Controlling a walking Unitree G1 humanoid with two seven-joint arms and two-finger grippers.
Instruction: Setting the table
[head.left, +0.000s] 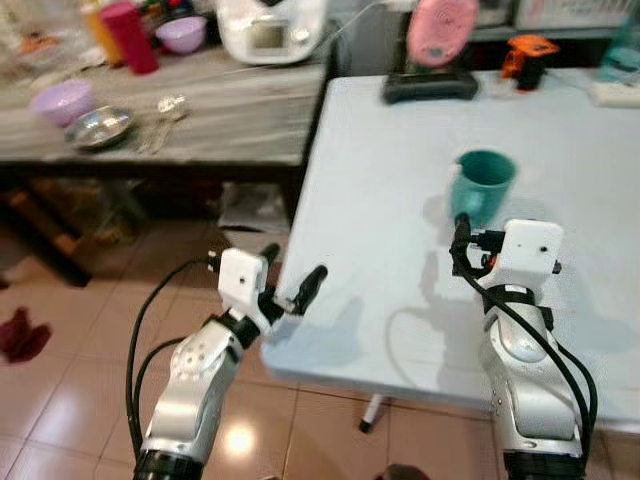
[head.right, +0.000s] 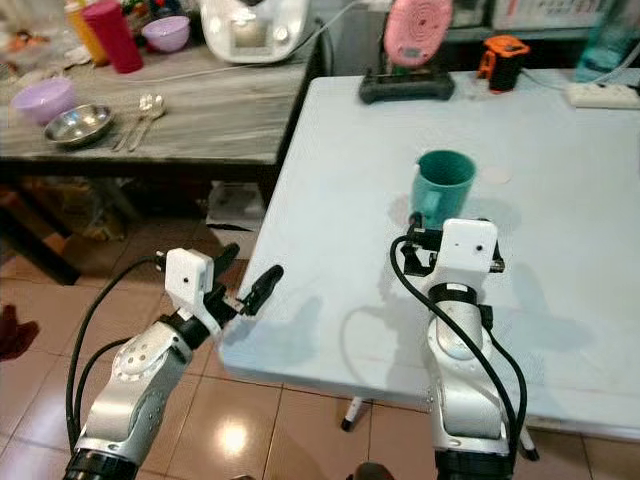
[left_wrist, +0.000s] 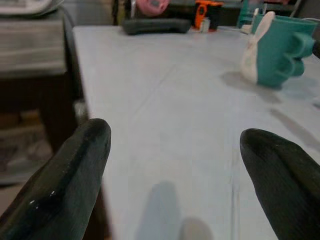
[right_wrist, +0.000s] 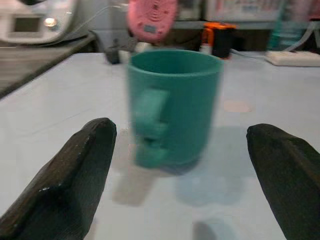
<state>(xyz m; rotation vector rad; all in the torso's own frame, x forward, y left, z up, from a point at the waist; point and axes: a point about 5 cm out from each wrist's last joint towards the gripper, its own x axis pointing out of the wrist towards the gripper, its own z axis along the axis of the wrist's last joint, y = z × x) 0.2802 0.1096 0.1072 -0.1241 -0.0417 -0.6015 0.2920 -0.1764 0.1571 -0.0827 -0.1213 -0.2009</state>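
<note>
A teal mug (head.left: 484, 180) stands upright on the pale blue table (head.left: 380, 140), its handle turned toward me. My right gripper (right_wrist: 180, 150) hovers open just on the near side of the mug, one black finger (right_wrist: 75, 170) on each side of it and short of touching. My left gripper (head.left: 293, 263) is open and holds nothing; it hangs at the table's near left corner, pointing across the tabletop toward the black stand at the far edge.
A wooden counter (head.left: 230, 125) to the left carries two purple bowls (head.left: 62, 100), a steel bowl (head.left: 100, 127), spoons (head.left: 165, 115), a red tumbler (head.left: 130, 37) and a white appliance (head.left: 270, 30). A pink device on a black stand (head.left: 435, 60) and an orange object (head.left: 527, 58) sit at the table's far edge.
</note>
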